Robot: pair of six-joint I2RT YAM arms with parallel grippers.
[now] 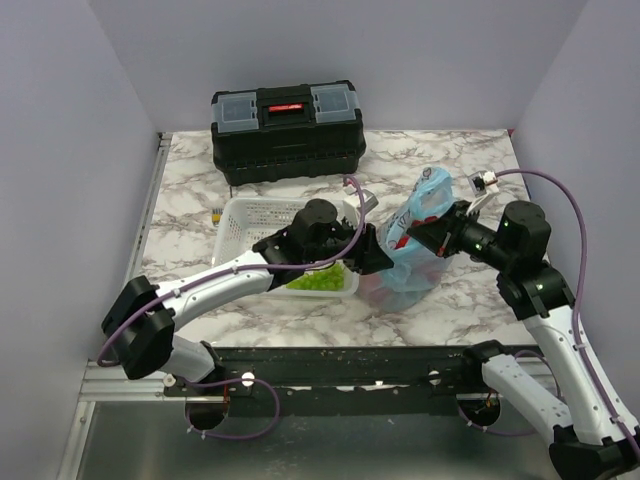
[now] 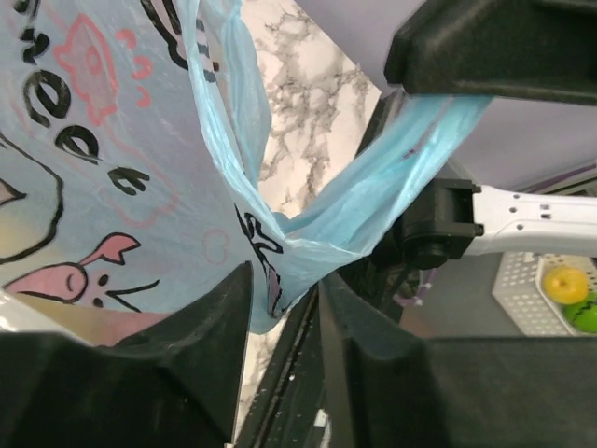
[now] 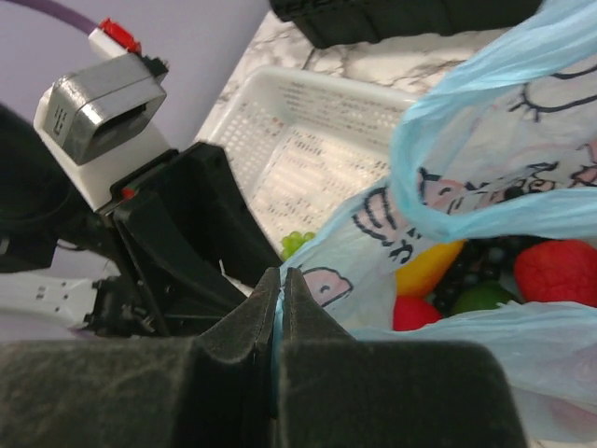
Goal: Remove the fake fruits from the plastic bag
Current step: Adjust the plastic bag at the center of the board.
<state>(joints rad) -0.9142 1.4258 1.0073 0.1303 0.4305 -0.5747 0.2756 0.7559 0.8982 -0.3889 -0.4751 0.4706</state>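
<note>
The light-blue plastic bag point(image 1: 415, 255) stands on the marble table between both grippers. My right gripper point(image 1: 420, 232) is shut on the bag's rim; in the right wrist view point(image 3: 283, 277) the film is pinched between the fingers. Through the bag's point(image 3: 373, 233) mouth I see an orange-yellow fruit point(image 3: 429, 266), a red fruit point(image 3: 415, 313), a red berry point(image 3: 560, 271), a green piece point(image 3: 480, 297) and dark grapes point(image 3: 476, 261). My left gripper point(image 1: 378, 255) is at the bag's left side. In the left wrist view its jaws point(image 2: 284, 280) stand apart, with a fold of the bag point(image 2: 93, 187) hanging between the tips.
A white mesh basket point(image 1: 250, 225) sits left of the bag with pale green grapes point(image 1: 320, 280); a yellow fruit point(image 2: 566, 283) and something green lie in another white basket beyond the table. A black toolbox point(image 1: 287, 130) stands at the back. The metal rail runs along the near edge.
</note>
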